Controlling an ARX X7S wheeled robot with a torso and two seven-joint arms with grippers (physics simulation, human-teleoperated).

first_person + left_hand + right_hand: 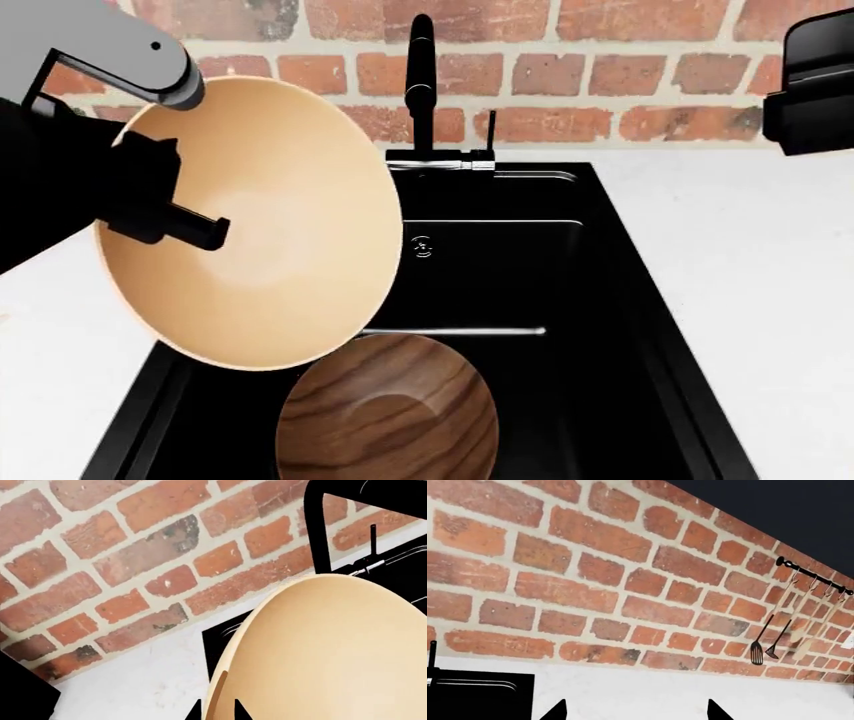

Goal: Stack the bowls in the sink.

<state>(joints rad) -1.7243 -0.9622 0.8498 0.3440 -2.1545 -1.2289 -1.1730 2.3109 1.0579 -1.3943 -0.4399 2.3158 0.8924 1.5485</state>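
Note:
My left gripper [217, 710] is shut on the rim of the cream-beige bowl [260, 225], holding it tilted in the air above the left side of the black sink [601, 300]. In the left wrist view the bowl [333, 650] fills the lower right of the frame, its rim between the two fingertips. The dark brown wood-grain bowl [390, 410] rests upright on the sink floor, just below and to the right of the held bowl. My right gripper [636, 711] is open with nothing between its fingers, raised at the upper right over the counter.
A tall black faucet [422, 85] stands behind the sink against the brick wall [601, 70]. White counter [761, 280] flanks the basin on both sides. Utensils [764, 647] hang from a black rail on the wall, far right.

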